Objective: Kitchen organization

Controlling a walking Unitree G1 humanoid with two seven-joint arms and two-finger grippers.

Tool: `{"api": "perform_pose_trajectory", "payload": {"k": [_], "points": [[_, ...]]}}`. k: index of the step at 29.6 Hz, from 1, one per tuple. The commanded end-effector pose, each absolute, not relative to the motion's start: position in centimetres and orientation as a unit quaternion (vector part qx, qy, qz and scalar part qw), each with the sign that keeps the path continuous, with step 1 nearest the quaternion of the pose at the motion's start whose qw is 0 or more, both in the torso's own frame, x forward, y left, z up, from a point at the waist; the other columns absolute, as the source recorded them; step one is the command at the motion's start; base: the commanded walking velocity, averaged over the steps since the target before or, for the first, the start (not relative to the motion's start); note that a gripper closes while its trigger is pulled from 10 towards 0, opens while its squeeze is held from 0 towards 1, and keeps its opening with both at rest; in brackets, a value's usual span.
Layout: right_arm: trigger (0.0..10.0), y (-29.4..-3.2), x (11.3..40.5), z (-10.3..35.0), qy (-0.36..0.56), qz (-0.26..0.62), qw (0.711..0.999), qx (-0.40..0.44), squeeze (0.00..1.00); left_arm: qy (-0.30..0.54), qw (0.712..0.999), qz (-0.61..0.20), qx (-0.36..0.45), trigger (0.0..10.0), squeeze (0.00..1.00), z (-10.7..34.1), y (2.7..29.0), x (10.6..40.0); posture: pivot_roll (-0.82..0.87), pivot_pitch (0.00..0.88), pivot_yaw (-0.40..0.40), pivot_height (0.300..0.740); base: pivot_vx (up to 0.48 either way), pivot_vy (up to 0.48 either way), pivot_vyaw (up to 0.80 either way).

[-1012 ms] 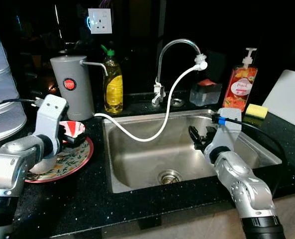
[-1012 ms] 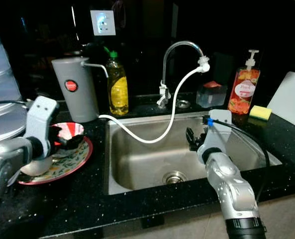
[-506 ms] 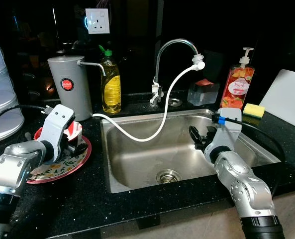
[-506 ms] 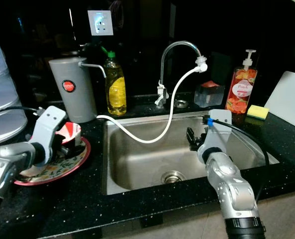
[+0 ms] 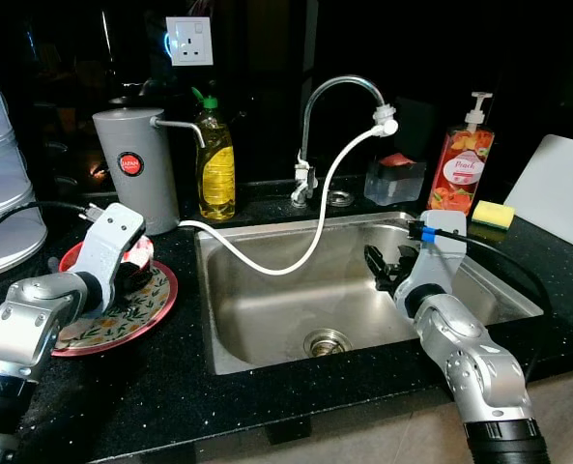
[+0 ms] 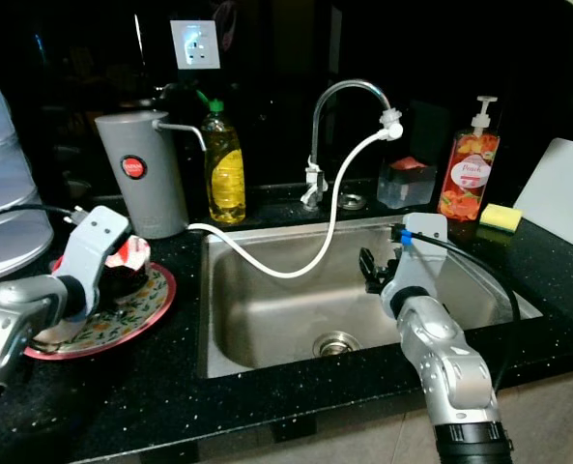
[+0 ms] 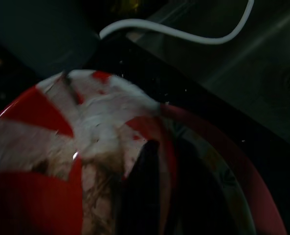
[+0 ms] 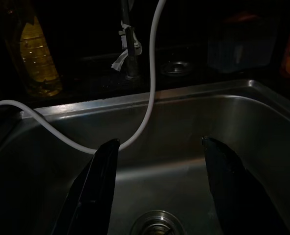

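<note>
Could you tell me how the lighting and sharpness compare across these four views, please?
Both eye views: sharp, black backdrop, bright glare on the sink. Left wrist view: dim and blurred, the red-and-white bowl soft. Right wrist view: very dark, white hose and right claw still legible.

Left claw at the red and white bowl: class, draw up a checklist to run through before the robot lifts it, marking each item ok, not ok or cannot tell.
1. Left claw at the red and white bowl: ok.
2. Fingers closed on the bowl's rim: cannot tell.
3. Bowl resting on the floral plate: ok.
4. Right claw open over the sink, away from the bowl: ok.
5. White hose draped across the sink, in the way of a transfer: not ok.
</note>
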State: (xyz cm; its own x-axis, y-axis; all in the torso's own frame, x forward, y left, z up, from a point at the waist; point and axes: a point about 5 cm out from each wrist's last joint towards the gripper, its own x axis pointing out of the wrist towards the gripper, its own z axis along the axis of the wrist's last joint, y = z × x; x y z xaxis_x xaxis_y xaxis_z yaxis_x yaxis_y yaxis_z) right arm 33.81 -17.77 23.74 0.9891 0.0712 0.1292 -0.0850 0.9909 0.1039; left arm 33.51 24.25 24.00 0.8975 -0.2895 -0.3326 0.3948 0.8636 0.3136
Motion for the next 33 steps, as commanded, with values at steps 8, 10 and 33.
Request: {"api": "perform_pose_trajectory", "payload": {"k": [8,10,33], "points": [[10.0,-18.0,33.8,24.3,-0.070,0.035,0.995,0.057,0.00,0.073,0.957,-0.145,0.241,0.6,0.00,26.1,24.6,33.3,-0.03,0.000,-0.013,0.740,0.000,0.000,0.00],[10.0,-18.0,33.8,24.3,-0.071,0.035,0.995,0.057,0.00,0.046,0.959,-0.131,0.247,10.0,0.00,26.9,24.6,33.4,-0.03,0.000,-0.015,0.740,0.000,0.000,0.00],[10.0,-16.3,33.4,26.4,-0.127,0.081,0.986,0.071,0.00,-0.177,0.921,-0.050,0.342,10.0,0.00,31.6,22.1,32.6,-0.03,0.000,-0.021,0.740,0.000,0.000,0.00]]}}
